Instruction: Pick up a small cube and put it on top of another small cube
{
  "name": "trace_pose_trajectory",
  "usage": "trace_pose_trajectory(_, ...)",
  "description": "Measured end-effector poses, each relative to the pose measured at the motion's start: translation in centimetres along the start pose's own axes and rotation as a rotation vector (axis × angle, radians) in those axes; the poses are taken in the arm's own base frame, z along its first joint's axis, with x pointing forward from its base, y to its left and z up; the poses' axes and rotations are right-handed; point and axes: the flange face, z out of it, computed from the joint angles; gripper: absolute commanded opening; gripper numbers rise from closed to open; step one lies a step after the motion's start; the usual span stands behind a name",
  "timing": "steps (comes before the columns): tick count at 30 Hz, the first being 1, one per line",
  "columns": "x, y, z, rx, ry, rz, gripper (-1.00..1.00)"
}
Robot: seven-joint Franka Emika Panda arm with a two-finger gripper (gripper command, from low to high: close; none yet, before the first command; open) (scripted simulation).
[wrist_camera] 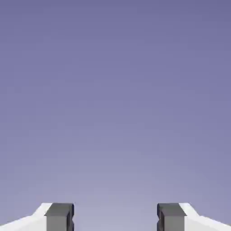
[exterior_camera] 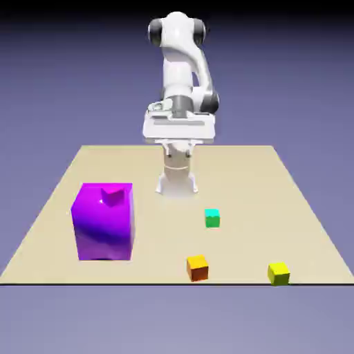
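Gripper (wrist_camera: 115,217) fingers wide apart w/ nothing btwn; yellow cube (exterior_camera: 278,274), orange cube (exterior_camera: 198,268) & green cube (exterior_camera: 212,218) on table (exterior_camera: 152,238), all well below fingertips.

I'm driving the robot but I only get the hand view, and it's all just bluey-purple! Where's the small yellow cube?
Observer: The small yellow cube sits by the pale tan table's edge nearest the exterior camera.
Operator: Is anything on top of it?
Observer: No, its top is bare.
Operator: Which little block is closest to it?
Observer: The small orange cube, towards the exterior view's left.
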Motion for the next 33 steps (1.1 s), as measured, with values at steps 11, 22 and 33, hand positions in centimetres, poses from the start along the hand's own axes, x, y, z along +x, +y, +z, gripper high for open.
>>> trace_pose_trajectory(11,-6.5,-7.9,10.7,-0.108,-0.192,-0.036,0.00)
trace_pose_trajectory(22,-18.6,-12.7,21.1,-0.227,-0.345,-0.071,0.00)
trace_pose_trajectory(33,-29.1,-12.2,29.7,-0.297,-0.415,-0.083,0.00)
